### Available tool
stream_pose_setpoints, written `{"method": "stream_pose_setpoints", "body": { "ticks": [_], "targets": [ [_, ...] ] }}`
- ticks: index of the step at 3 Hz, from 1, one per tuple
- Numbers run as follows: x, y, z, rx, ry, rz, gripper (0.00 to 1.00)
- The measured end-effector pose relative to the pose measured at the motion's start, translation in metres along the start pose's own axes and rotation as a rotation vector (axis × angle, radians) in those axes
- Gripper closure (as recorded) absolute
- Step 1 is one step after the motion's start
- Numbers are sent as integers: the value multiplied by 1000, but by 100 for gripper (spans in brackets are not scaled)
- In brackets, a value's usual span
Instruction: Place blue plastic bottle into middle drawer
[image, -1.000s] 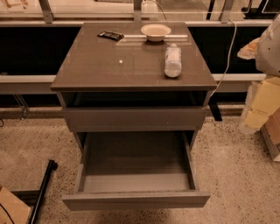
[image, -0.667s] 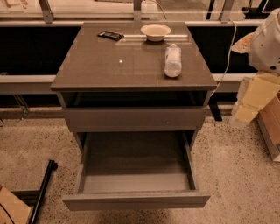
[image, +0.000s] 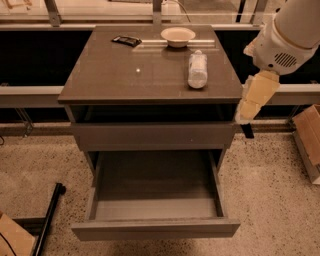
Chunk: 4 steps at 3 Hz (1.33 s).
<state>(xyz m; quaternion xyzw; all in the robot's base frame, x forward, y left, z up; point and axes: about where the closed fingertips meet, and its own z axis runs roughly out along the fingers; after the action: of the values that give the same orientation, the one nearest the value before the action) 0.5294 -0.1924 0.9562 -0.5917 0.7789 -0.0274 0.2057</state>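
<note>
Rolling is the risk: blue plastic bottle (image: 197, 70), lying left of the hand (image: 251, 102) (open and empty), could leave the table (image: 125, 75) if nudged.

One bottle (image: 197, 70), one bowl (image: 178, 36) and one dark packet (image: 126, 40) on one tabletop (image: 125, 75). Two drawers: one open drawer (image: 155, 229), one shut drawer (image: 152, 136). One gripper (image: 246, 112), just beside the tabletop's right edge. Two cardboard boxes: right box (image: 307, 132), left box (image: 12, 240).
</note>
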Motion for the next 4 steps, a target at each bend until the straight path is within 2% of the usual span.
{"method": "stream_pose_setpoints", "body": {
  "ticks": [1, 2, 3, 4],
  "targets": [
    [0, 0, 0, 0, 0, 0, 0],
    [-2, -11, 8, 30, -31, 69, 0],
    [-15, -51, 24, 96, -135, 178, 0],
    [-29, -86, 50, 132, -243, 276, 0]
  ]
}}
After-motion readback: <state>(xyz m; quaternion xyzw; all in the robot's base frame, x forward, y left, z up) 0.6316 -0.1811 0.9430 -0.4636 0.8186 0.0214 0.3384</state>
